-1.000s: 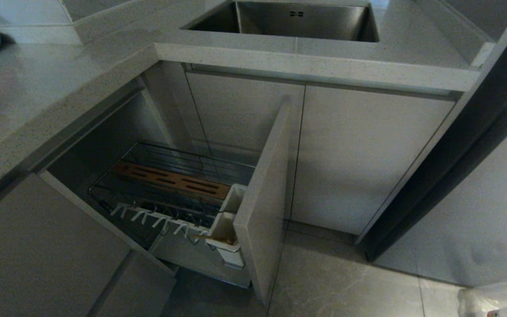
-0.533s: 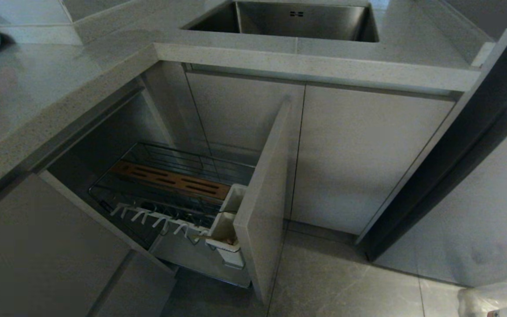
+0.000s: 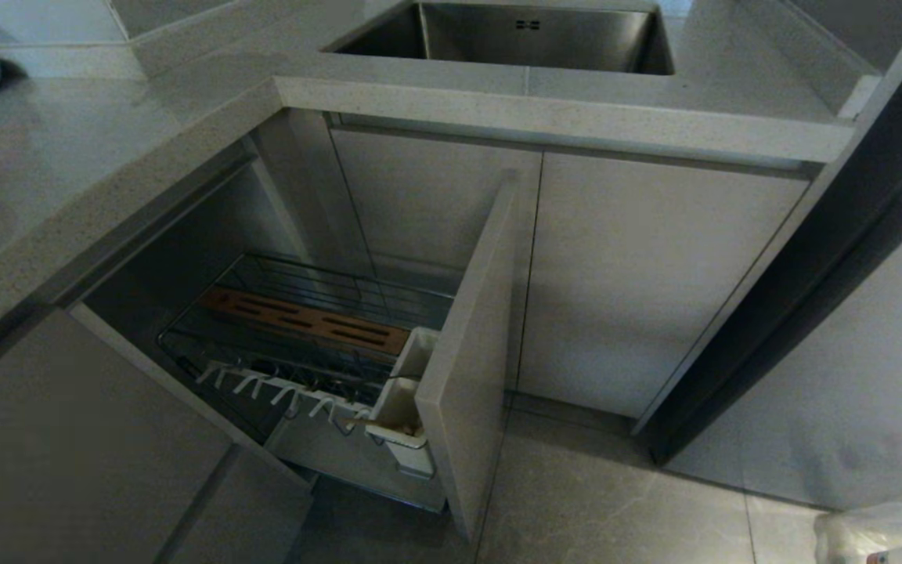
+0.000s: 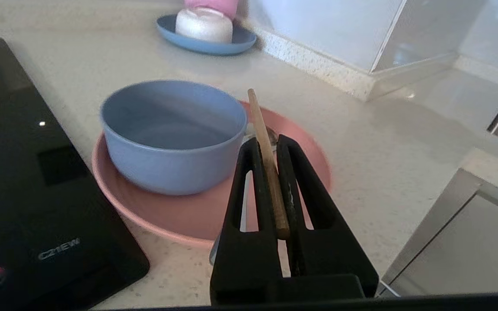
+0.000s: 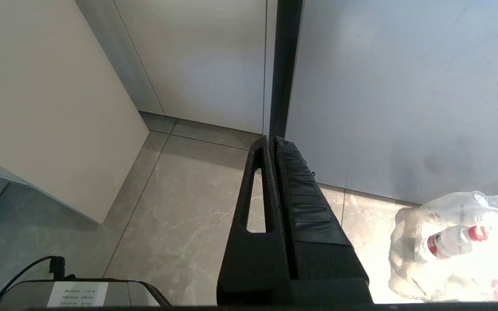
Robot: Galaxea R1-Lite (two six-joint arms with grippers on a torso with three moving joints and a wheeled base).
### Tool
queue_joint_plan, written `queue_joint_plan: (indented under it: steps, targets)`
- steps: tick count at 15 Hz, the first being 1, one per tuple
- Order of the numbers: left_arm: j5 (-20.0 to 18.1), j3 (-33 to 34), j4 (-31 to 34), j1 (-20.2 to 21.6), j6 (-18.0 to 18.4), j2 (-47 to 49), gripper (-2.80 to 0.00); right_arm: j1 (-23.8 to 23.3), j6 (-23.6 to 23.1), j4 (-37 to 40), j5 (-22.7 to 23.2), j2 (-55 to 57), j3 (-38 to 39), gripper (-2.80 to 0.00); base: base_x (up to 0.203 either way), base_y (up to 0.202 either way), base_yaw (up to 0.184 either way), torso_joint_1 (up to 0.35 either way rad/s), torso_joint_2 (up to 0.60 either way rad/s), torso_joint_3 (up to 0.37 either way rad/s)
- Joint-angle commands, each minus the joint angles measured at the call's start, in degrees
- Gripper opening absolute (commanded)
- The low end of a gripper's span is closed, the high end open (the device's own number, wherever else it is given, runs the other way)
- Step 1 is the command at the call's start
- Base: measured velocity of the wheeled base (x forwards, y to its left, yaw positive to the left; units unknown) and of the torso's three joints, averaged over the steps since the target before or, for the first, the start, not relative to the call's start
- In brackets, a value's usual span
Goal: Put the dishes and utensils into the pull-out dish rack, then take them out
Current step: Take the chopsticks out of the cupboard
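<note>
Now the left gripper (image 4: 269,149) is clamped on one chopstick (image 4: 266,151), its length running straight out past the fingertips, up over the counter's salmon-pink plate (image 4: 188,211), well away from the pull-out dish rack (image 3: 302,329).
</note>
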Motion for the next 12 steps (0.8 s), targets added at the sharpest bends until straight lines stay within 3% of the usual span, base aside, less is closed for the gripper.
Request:
queue_joint_plan:
  steps: [1, 12]
  targets:
    - [0.03, -0.32, -1.31, 0.59, -0.25, 3.07, -2.8, 0.02, 0.02, 0.0, 0.04, 0.01, 0.01, -2.8, 0.0, 0.0, 0.0, 0.0, 0.0, 0.0]
    - [-0.06, -0.86, -3.35, 1.95, -2.88, 7.15, -2.8, 0.02, 0.02, 0.0, 0.01, 0.01, 0.01, -2.8, 0.0, 0.0, 0.0, 0.0, 0.0, 0.0]
